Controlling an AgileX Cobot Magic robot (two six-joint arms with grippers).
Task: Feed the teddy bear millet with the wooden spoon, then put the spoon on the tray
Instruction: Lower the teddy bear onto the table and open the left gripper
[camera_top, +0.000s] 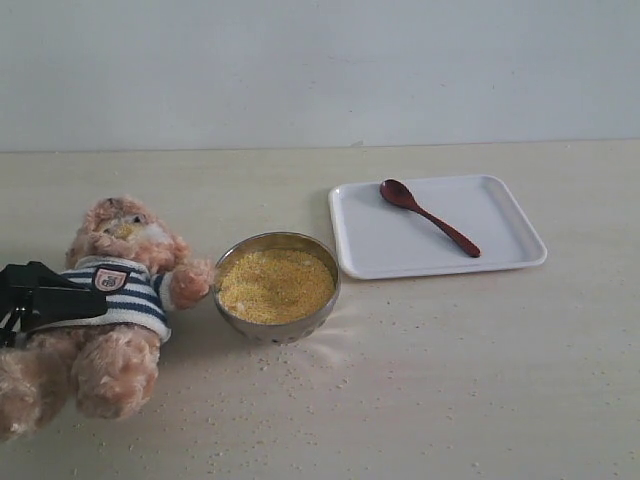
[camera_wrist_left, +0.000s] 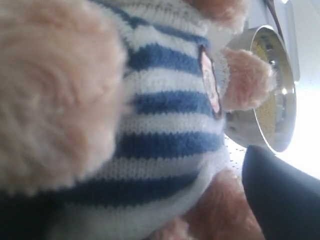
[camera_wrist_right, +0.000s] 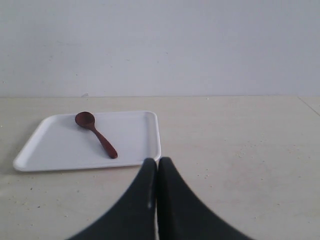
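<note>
Nearest, loose yellow grains (camera_top: 300, 385) lie scattered over the pale surface (camera_top: 450, 380), thickest by the steel bowl. At the near left the teddy bear (camera_top: 135, 300) sits leaning back, legs toward the front. The left claw (camera_top: 70, 300) reaches in slanting downward from the left edge at the height of its striped shirt. In the left wrist view one dark finger (camera_wrist_left: 280, 195) stands off to the side of the torso, the shirt filling the space beside it; whether the claw presses the bear or hangs loose around it, I cannot tell. One bear paw rests against the rim of the bowl (camera_top: 285, 330), which holds the heaped millet (camera_top: 275, 285). The right claw (camera_wrist_right: 157, 162) is closed and empty, fingers pressed together, pointing toward the tray. Farther back and to the right, the white tray (camera_top: 500, 230) lies flat, with the wooden spoon (camera_top: 430, 218) lying on it slantwise, bowl end farthest. Behind is a plain wall (camera_top: 300, 70).
</note>
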